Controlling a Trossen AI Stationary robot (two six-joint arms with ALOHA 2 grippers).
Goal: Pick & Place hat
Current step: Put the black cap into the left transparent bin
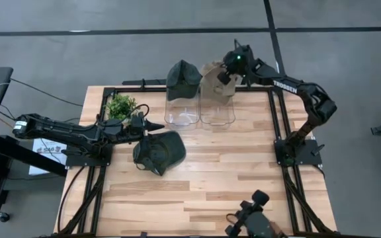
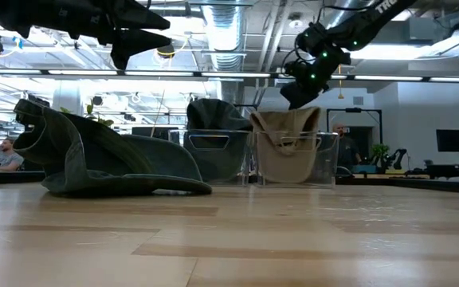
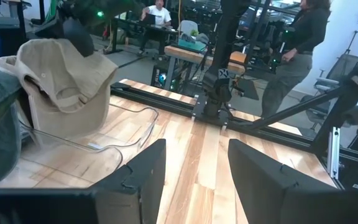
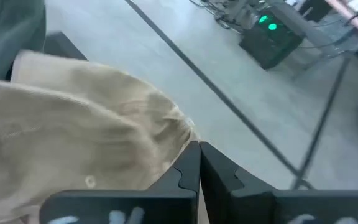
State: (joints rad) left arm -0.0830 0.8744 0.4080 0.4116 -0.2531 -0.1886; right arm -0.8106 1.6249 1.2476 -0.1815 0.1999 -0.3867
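Note:
A dark green hat (image 1: 159,152) (image 2: 110,163) lies on the wooden table with its brim flat on the boards. My left gripper (image 1: 154,125) (image 3: 197,177) hovers open above its far left side, touching nothing. A beige hat (image 1: 215,79) (image 2: 287,143) (image 3: 67,81) hangs into the right clear bin (image 1: 217,118), draped over its rim. My right gripper (image 1: 229,74) (image 2: 300,97) (image 4: 199,155) is shut at its top. Another dark green hat (image 1: 182,76) (image 2: 213,135) sits in the left clear bin (image 1: 180,118). My right gripper pinches the beige hat's upper edge (image 4: 182,130) between its two fingertips, coming from above and slanting down. The cloth wrinkles toward the fingertips. One layer or several, I cannot tell. The hat hangs below the fingers, its lower part inside the right clear bin.
A small green plant (image 1: 120,106) stands near the table's far left corner, beside my left arm. A dark device (image 1: 253,215) sits at the near edge. Bare boards lie between the hat and the near edge. People (image 3: 297,43) are in the room beyond the table.

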